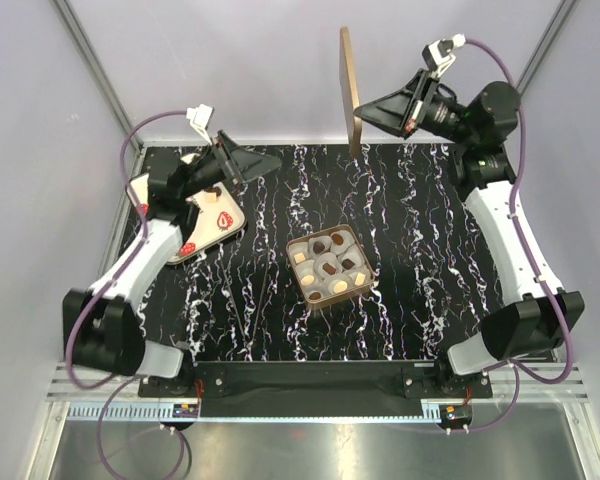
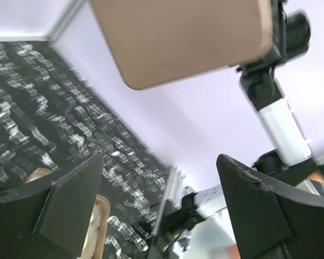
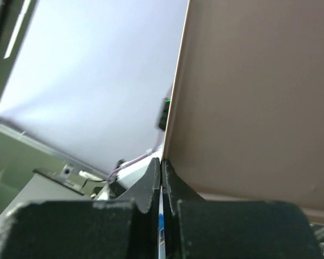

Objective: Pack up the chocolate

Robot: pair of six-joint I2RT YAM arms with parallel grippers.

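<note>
Pinches lid (image 1: pixel 349 90) by one thin edge in right claw (image 1: pixel 361 108), with jaws pressed together on the board and no gap showing in the wrist view. Holds it upright and high over the far side of table (image 1: pixel 430 230), well apart from box (image 1: pixel 332 297). Hangs left claw (image 1: pixel 268 160) over the far left corner, with jaws spread wide and gripping nothing, high above strawberry sheet (image 1: pixel 225 228). Shows chocolate (image 1: pixel 327 265) lying in the cells of box near the middle of table, dark and cream pieces mixed, uncovered. Cannot confirm a full set of cells from this height. Reads as late in the job, with closing not yet done.

Could go wrong several ways from here. Could lose lid, given so narrow a pinch on a wide flat board; could twist it loose on a quick swing and drop it onto the pieces. Could bring it down tilted or off-square, catching a wall and shoving or tipping box, scattering chocolate over table. Could crush any piece standing proud of its cell if pressed home hard. Could strike lid with left claw if sent in to steady box during the crossing. Could also seat lid wrong face down; impossible to tell inner face from outer here
</note>
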